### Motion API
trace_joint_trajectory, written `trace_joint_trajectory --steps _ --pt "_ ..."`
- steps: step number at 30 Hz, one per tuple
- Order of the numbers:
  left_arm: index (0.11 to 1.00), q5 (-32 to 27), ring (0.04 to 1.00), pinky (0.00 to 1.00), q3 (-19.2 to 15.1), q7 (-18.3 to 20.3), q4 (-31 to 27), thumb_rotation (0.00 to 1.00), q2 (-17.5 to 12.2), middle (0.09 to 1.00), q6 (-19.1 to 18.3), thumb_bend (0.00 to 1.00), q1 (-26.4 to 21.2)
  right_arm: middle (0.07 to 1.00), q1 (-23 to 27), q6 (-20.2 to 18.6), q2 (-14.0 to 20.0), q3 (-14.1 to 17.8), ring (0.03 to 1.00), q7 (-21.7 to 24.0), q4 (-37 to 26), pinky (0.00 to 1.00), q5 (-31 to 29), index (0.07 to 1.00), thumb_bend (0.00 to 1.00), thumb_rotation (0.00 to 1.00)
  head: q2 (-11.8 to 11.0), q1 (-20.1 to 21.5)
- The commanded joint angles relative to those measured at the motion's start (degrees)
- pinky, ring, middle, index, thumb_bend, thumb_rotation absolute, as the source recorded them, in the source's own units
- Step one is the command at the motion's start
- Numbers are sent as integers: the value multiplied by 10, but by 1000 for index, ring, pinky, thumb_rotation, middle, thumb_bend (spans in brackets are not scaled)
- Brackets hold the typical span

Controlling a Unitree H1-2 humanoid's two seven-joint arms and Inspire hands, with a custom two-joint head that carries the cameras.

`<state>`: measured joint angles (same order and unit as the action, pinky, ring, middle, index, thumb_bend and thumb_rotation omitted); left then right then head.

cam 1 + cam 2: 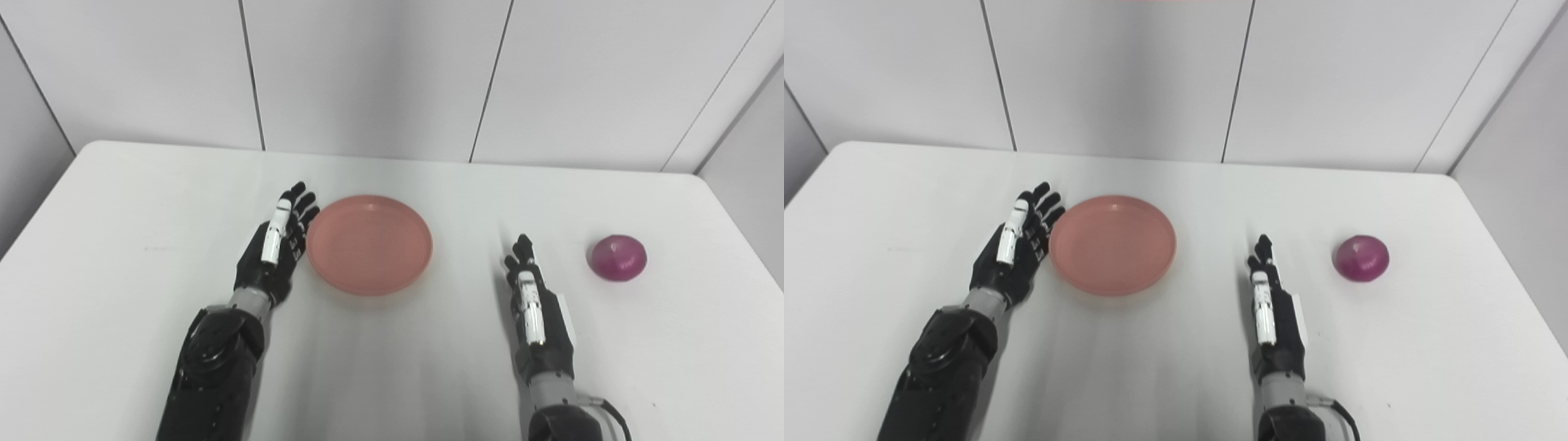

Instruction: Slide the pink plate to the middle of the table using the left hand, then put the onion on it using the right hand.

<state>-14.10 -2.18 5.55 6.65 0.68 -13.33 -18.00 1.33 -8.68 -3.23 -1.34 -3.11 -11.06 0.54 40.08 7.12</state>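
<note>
From the left eye we see our left hand [275,248] spread, fingers against the pink plate [369,244] mid-table. From the right eye, our right hand [1274,312] is flat, empty; the red onion [1360,258] lies apart.

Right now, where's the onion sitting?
The onion sits on the table's right side, apart from the open right hand and well right of the pink plate.
</note>
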Motion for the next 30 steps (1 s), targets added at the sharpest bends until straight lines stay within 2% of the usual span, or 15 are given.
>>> trace_joint_trajectory --steps 1,9,17,26,30 --pt "943 4 955 953 8 3 -14 1000 11 961 9 456 0 1000 13 -13 -6 -4 981 4 -11 1000 -2 1000 288 1000 2 -1" --pt "940 5 952 954 14 -3 -37 1000 25 955 -1 468 19 1000 14 -14 -5 -6 983 6 -13 1000 -1 1000 264 1000 8 4" --pt "939 2 958 949 29 8 -53 1000 29 961 3 483 36 1000 14 -17 -7 -7 983 4 -13 1000 1 1000 243 1000 9 9" --pt "943 -3 963 954 36 10 -52 1000 34 969 7 470 43 1000 14 -16 -3 -5 987 6 -13 1000 -2 1000 265 1000 7 15" --pt "944 -5 961 954 35 14 -47 1000 34 967 12 474 45 997 17 -12 4 -3 979 -3 -14 1000 18 1000 252 1000 6 24"
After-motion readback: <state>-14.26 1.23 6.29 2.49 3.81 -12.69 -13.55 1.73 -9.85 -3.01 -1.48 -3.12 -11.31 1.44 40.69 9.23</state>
